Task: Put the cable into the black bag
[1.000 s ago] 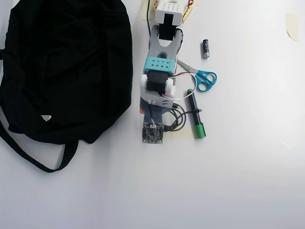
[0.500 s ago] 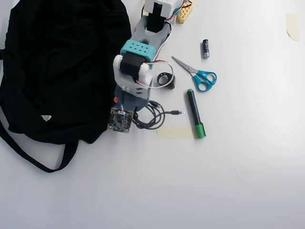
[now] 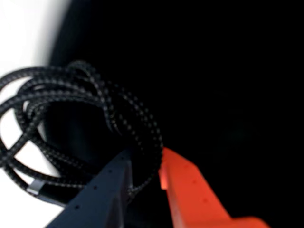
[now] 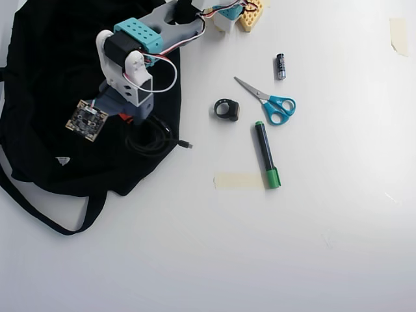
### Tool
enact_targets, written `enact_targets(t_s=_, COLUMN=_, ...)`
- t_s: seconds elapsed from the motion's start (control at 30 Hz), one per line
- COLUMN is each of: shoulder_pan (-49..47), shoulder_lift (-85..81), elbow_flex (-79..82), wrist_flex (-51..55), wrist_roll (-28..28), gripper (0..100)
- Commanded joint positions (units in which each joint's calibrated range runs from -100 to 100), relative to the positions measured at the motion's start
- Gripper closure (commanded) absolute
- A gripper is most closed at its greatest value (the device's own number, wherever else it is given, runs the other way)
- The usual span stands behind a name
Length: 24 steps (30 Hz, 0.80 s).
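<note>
The cable is a braided black cord in a loose coil, pinched between my dark finger and my orange finger. My gripper is shut on it. In the overhead view the arm reaches left over the black bag, and the cable hangs over the bag's right edge with its plug end poking out over the white table. My gripper's jaws are hidden under the wrist in that view. The bag fills the dark background of the wrist view.
On the white table right of the bag lie a small black ring-shaped object, blue-handled scissors, a green marker, a battery and a strip of tape. The bag's strap loops at lower left.
The arm has swung left from the table's middle to over the bag, carrying the coiled cable with it. The ring-shaped object, marker and scissors have stayed put.
</note>
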Motion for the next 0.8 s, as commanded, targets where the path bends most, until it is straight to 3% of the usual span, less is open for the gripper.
enact_targets(t_s=0.0, shoulder_pan=4.8, shoulder_lift=-4.4, elbow_flex=-2.4, wrist_flex=0.9, wrist_roll=-0.2, gripper=98)
enact_targets(t_s=0.37, shoulder_pan=23.5, shoulder_lift=-3.0, elbow_flex=-1.7, wrist_flex=0.6, wrist_roll=-2.5, gripper=98)
enact_targets(t_s=0.67, shoulder_pan=28.7, shoulder_lift=-3.0, elbow_flex=13.4, wrist_flex=-9.0, wrist_roll=-5.3, gripper=97)
enact_targets(t_s=0.73, shoulder_pan=28.4, shoulder_lift=-3.0, elbow_flex=13.4, wrist_flex=-8.6, wrist_roll=-5.3, gripper=78)
enact_targets(t_s=0.77, shoulder_pan=28.3, shoulder_lift=-3.1, elbow_flex=13.4, wrist_flex=-8.3, wrist_roll=-5.3, gripper=74)
